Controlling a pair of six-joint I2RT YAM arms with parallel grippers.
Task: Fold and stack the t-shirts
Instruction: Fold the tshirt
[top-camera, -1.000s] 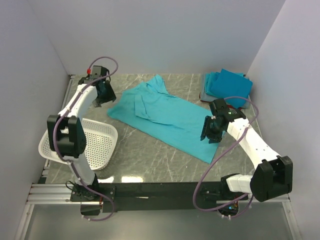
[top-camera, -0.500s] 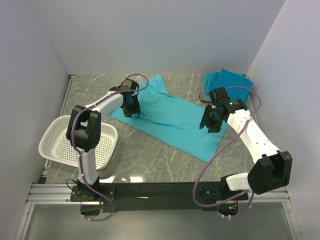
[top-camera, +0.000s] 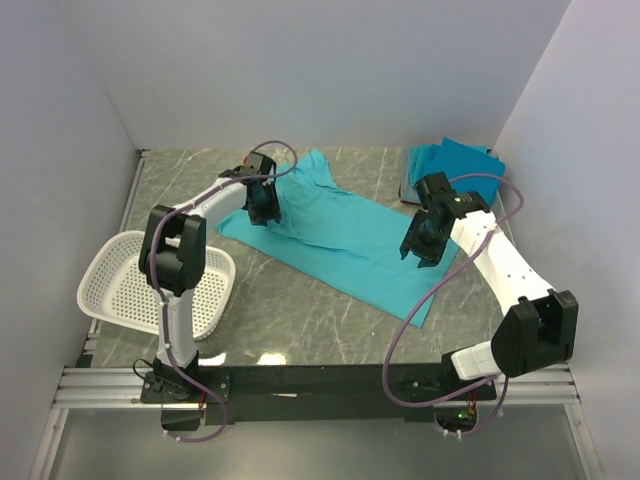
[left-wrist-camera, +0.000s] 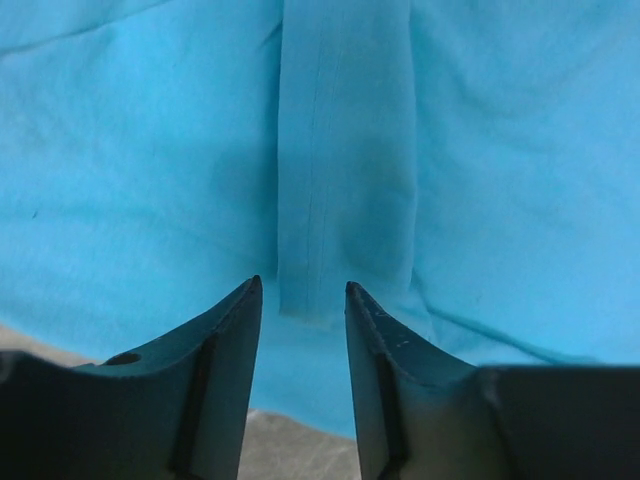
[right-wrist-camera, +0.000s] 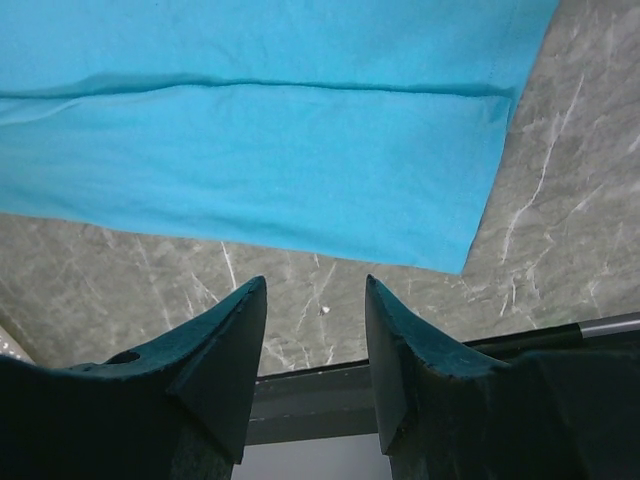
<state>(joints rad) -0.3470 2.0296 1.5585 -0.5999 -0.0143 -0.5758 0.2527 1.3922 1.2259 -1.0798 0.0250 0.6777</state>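
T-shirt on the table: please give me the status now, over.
Left gripper, jaws open, close over the teal t-shirt. Right gripper, jaws open, near its hem corner. T-shirt spread out, not folded yet. Nothing blocks it.

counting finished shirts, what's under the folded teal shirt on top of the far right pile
Under the top teal shirt, a second teal layer juts out leftward and a pale grey edge shows lowest. Any others are covered.

Teal t-shirt (top-camera: 340, 240) spread flat mid-table, folded teal stack (top-camera: 455, 170) far-right corner
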